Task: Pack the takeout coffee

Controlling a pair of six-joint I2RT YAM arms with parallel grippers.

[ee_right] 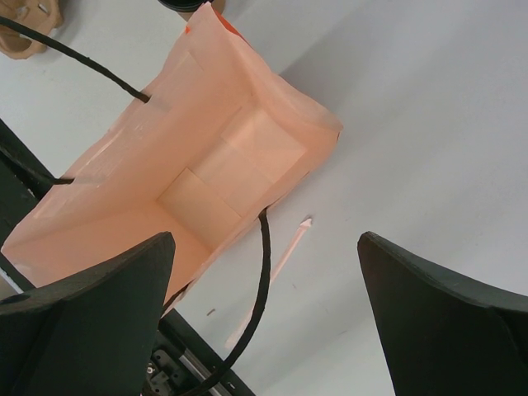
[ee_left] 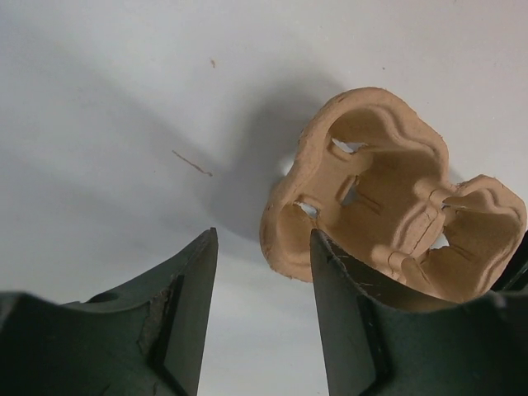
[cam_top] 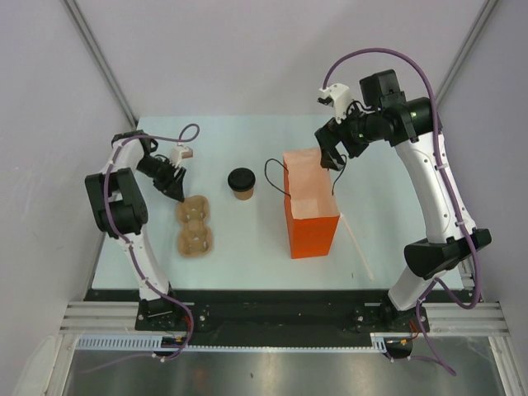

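Left claw (ee_left: 262, 246) and right claw (ee_right: 266, 243) agape, empty; takeout coffee (cam_top: 242, 186) seemingly upright, lid (cam_top: 241, 177) up.

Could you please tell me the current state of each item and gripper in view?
Coffee cup: upright, lid on.
Orange bag: upright, open, empty.
Pulp carrier: lying flat, empty.
Left gripper: jaws open, empty.
Right gripper: jaws open, empty.
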